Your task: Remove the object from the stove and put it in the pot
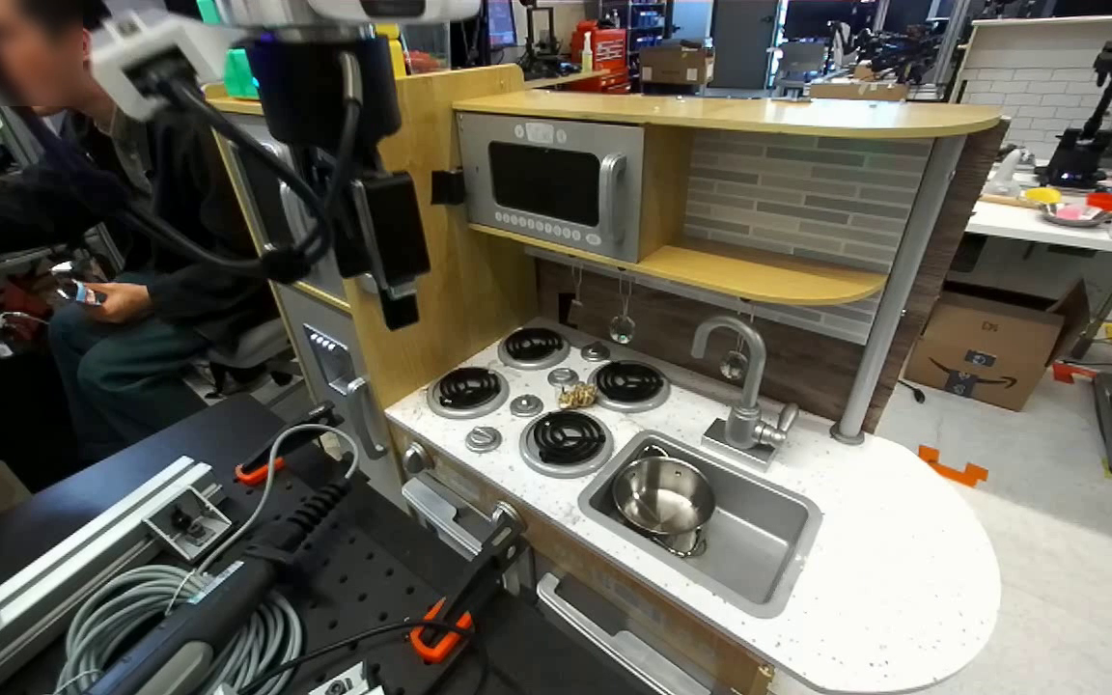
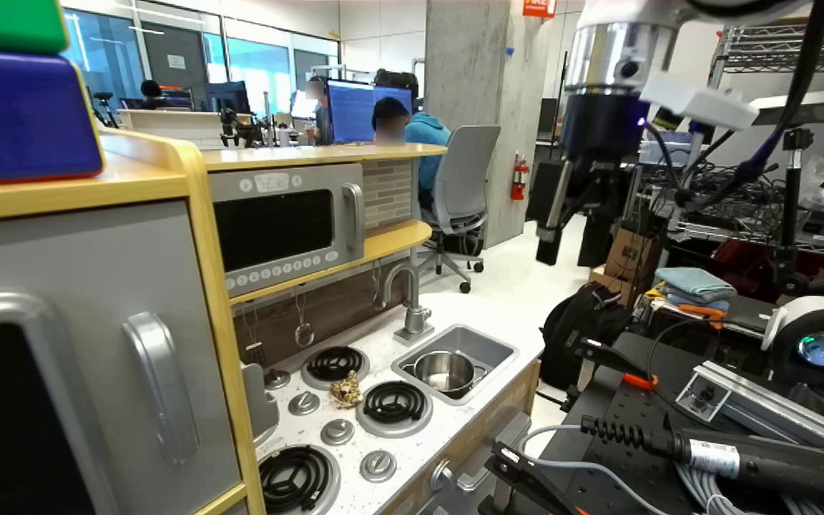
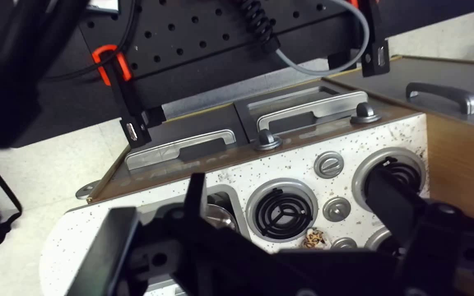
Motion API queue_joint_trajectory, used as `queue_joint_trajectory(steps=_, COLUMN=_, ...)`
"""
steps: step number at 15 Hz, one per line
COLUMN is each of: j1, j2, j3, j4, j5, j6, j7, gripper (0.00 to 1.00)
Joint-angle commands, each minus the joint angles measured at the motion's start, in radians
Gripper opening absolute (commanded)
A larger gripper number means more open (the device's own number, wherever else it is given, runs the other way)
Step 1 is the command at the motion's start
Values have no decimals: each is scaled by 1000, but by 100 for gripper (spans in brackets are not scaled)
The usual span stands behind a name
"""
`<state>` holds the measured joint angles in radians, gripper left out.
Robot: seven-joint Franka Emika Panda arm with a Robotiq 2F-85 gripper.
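Stove [image 1: 506, 465], white, with four black burners [image 1: 630, 381] ringed in silver and grey knobs [image 1: 484, 440] set among them. Object [image 1: 577, 396], small, tan with dark spots, exact kind unclear: lying on the stove between the two burners nearest the sink [image 1: 759, 550], close by the rear one; contact with that ring cannot be told. Pot [image 1: 664, 492], round, shiny steel, two-handled: inside the sink, at the end toward the stove. Gripper [image 2: 569, 254], black, pointing down, hanging higher than the stove and well apart from object and pot; fingers [image 3: 391, 199] spread wide in the wrist view, nothing held between them. Faucet [image 1: 749, 386], grey, curved, behind the sink. Microwave [image 1: 556, 188], grey front, dark window, door closed, above the stove at the rear. Table [image 1: 382, 555], black, perforated, in front of the stove; on it a coil of grey cable [image 1: 286, 627], with two black-and-orange clamps [image 1: 488, 569] at its edge.
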<state>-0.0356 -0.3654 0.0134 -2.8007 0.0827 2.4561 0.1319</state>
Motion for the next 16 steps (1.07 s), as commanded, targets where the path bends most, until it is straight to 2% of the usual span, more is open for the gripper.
queue_joint_trajectory(steps=1, j1=3, j2=258, j3=48, j4=51, j5=-22, j6=280, j7=93, gripper=100)
queue_joint_trajectory(steps=4, j1=3, j2=454, j3=60, j4=85, j5=-72, j6=507, j7=154, gripper=100)
queue_joint_trajectory(steps=6, j1=23, j2=584, j3=22, j4=138, j5=-148, j6=601, j7=212, gripper=100)
queue_joint_trajectory(steps=7, j1=31, j2=449, j3=24, j4=64, j5=-66, j6=524, j7=136, gripper=100)
queue_joint_trajectory(steps=10, j1=36, j2=576, j3=16, j4=121, j5=-70, j6=585, j7=143, gripper=100)
queue_joint_trajectory(steps=13, j1=36, j2=589, j3=17, j4=138, j5=-69, j6=585, j7=143, gripper=100)
queue_joint_trajectory(steps=14, j1=16, j2=610, j3=49, j4=137, j5=-31, j6=643, j7=132, gripper=100)
queue_joint_trajectory(steps=16, j1=56, j2=688, j3=17, j4=153, j5=-16, j6=800, j7=162, gripper=100)
